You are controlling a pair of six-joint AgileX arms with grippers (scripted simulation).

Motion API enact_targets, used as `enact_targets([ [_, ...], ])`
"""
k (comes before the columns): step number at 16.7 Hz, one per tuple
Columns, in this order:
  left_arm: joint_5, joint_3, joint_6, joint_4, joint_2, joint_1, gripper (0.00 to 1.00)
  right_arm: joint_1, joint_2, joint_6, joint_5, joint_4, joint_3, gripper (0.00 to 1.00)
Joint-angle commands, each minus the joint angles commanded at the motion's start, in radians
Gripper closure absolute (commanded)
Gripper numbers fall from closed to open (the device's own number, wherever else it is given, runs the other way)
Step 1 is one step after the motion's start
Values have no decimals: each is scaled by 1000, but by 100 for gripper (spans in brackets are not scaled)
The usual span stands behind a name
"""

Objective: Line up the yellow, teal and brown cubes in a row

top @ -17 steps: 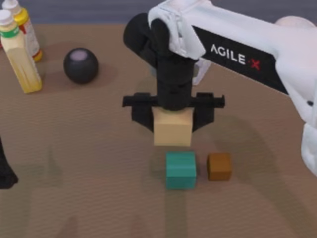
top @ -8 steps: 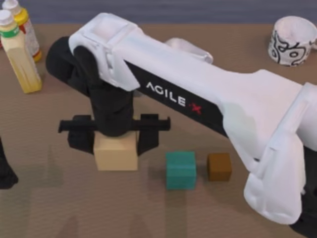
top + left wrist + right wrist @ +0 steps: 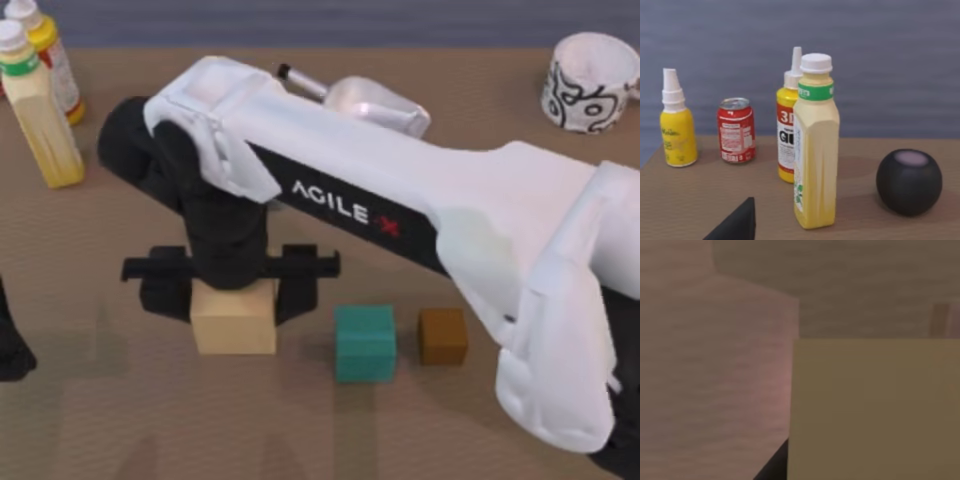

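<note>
The large pale cream-yellow matte cube [image 3: 233,318] is clamped by the right tool [image 3: 232,292], set left of the mid-sized teal cube [image 3: 365,342] and small orange-brown cube [image 3: 442,336], apparently to extend their row.

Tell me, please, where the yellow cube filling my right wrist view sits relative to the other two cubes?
Observer: In the top view the yellow cube is left of the teal cube, with the brown cube at the right end.
Operator: Are yellow and teal touching?
Observer: No, bare table shows between them.
Operator: Is my gripper on it?
Observer: Yes, the right gripper is closed on its sides; the left arm is parked at the left edge.
</note>
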Motion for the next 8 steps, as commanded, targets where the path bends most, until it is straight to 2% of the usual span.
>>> enact_targets([
  [4, 0, 0, 0, 0, 0, 0, 0, -1, -3, 2, 1, 148, -162, 100],
  [8, 0, 0, 0, 0, 0, 0, 0, 0, -3, 4, 2, 180, -193, 100],
])
